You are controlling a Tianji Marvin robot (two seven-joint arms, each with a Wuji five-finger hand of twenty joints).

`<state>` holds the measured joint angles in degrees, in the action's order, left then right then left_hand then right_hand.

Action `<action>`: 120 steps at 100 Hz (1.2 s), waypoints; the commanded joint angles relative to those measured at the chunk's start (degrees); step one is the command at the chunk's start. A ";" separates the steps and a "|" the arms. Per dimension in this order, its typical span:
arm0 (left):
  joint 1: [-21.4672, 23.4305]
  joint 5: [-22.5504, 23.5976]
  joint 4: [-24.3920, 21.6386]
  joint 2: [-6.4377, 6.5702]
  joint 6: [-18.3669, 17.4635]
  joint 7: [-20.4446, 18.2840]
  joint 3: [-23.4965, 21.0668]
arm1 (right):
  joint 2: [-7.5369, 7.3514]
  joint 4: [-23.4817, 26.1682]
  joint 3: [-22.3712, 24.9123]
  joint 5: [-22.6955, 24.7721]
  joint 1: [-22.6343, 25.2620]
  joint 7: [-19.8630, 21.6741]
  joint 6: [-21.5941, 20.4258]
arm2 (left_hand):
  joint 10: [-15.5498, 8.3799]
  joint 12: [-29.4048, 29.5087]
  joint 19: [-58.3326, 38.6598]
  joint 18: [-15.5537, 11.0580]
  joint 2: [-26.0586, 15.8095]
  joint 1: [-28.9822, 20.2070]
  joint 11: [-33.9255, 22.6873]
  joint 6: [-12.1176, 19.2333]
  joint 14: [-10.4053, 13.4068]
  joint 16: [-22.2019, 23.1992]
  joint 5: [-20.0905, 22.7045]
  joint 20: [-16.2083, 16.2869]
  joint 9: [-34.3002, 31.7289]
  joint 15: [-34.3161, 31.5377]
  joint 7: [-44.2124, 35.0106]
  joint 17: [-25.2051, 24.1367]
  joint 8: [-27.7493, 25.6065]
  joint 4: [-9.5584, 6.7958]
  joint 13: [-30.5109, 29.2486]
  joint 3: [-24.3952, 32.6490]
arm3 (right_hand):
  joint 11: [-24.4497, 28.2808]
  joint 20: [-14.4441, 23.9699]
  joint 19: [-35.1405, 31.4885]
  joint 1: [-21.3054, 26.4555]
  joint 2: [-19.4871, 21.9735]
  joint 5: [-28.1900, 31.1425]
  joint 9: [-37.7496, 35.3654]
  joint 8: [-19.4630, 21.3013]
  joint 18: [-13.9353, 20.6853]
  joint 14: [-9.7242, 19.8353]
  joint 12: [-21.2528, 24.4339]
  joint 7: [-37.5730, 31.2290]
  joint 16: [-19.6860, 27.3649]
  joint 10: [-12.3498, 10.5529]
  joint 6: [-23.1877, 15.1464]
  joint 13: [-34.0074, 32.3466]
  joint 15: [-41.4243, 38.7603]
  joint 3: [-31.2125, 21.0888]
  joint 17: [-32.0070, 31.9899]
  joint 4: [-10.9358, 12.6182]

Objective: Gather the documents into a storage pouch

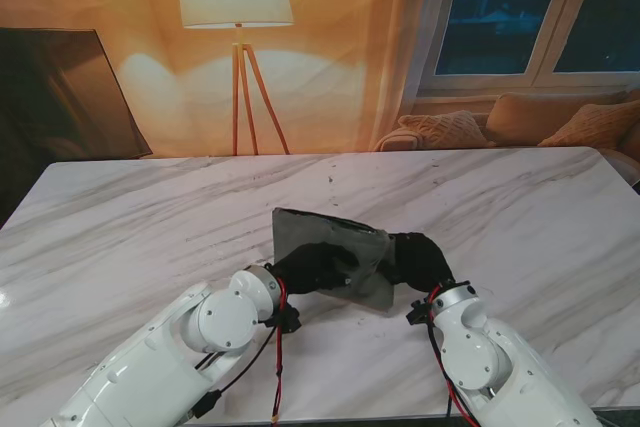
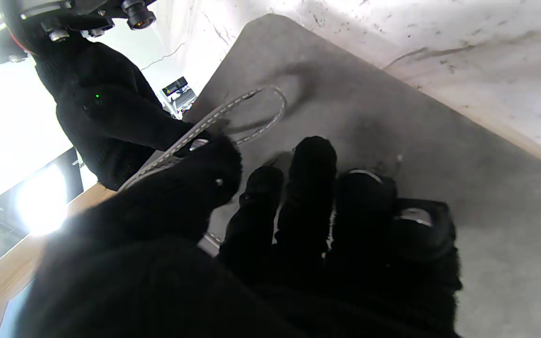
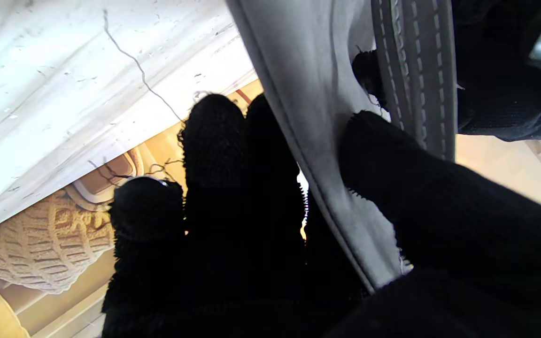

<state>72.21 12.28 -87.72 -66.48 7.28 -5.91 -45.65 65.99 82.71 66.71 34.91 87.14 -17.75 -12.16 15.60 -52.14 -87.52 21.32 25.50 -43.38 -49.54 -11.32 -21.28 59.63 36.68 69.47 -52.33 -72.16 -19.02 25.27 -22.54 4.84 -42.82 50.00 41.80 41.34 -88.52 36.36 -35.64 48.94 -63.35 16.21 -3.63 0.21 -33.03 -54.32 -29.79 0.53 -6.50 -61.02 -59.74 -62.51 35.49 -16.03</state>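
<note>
A flat grey storage pouch (image 1: 322,237) is held up tilted above the marble table (image 1: 150,217) between my two black-gloved hands. My left hand (image 1: 312,267) rests on the pouch's face, fingers spread over the fabric (image 2: 392,117), its thumb (image 2: 195,188) pressing a stitched strap loop (image 2: 251,112). My right hand (image 1: 420,259) pinches the pouch's right edge (image 3: 317,141), thumb (image 3: 392,169) on one side, fingers (image 3: 214,155) on the other. A stitched strap (image 3: 416,70) runs beside it. No documents show in any view.
The marble table stretches wide on all sides of the pouch. Beyond its far edge stand a floor lamp (image 1: 238,7), a dark screen (image 1: 60,97) at the left, and a sofa with cushions (image 1: 560,122) under a window.
</note>
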 commanded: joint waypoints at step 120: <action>-0.42 -7.86 3.38 -2.27 -0.45 0.55 1.44 | 0.45 0.59 -0.27 -0.38 0.15 0.20 0.90 | -0.46 -1.99 0.16 -2.43 6.42 -5.09 5.65 3.04 -6.48 -2.70 0.56 -5.92 -3.19 2.62 -4.02 0.34 -0.53 5.82 0.01 2.38 | 1.75 -0.96 -2.58 0.90 1.97 2.82 -1.49 1.15 0.95 1.27 0.23 -3.43 0.73 2.72 -2.19 -2.54 -1.83 -2.21 0.05 -0.64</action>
<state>71.86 5.33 -84.71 -68.04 7.16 -4.35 -44.48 66.15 82.90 66.50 34.52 87.16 -18.05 -11.60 15.60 -52.88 -84.92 21.56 30.83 -48.39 -41.64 -10.30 -22.05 56.08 37.33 63.86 -52.43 -67.10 -23.55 23.20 -23.39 9.09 -41.05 51.49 42.53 41.14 -88.61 36.36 -35.60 48.95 -63.35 16.33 -3.63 0.21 -32.99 -54.88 -29.79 0.55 -6.45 -61.02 -60.39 -62.52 35.49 -16.03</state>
